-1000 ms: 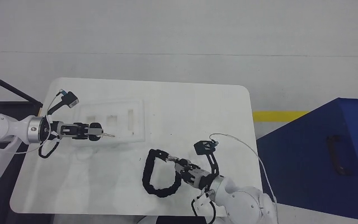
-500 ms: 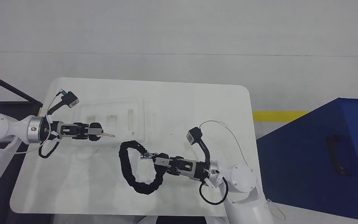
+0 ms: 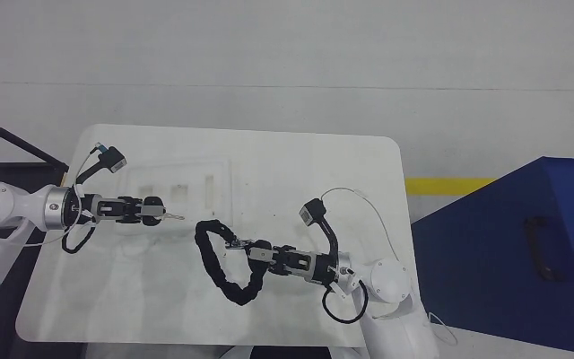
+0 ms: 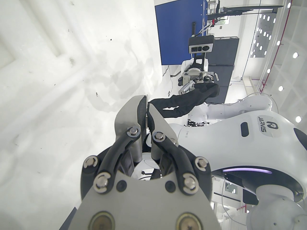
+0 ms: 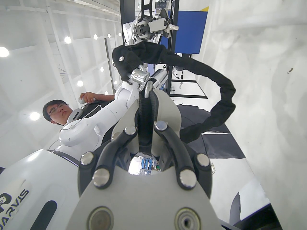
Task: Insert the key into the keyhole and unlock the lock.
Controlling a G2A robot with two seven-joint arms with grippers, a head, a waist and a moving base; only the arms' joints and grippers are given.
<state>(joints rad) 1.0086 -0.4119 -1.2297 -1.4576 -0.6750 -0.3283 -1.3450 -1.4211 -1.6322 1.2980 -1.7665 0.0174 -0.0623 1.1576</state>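
Clamping a small key between tightly clenched fingers, the left hand hangs over the left part of the bench, and its arm comes in from the left edge. The key's blade sticks out level past the fingertips and points toward the middle of the bench. In the left wrist view the two pads are pressed flat together, and the key is hidden between them. Under that hand lies a white foam tray with several shallow rectangular recesses, and the key's tip is above the tray's near part.

The right hand is clenched on the metal end of the lock, a chain lock in a black fabric sleeve. In the right wrist view its fingers pinch a flat metal piece, and a shiny cylinder sits just past the fingertips where the sleeve begins. From there the sleeve curves away to the left, swings round toward the bench's near edge and comes back under the hand. I cannot tell whether the loop rests on the bench or hangs above it. The lock is near the middle of the bench toward the front, to the right of the tray. Key and lock are well apart, and the keyhole cannot be made out.

A blue cabinet stands on the floor past the bench's right edge, beside a yellow floor line.
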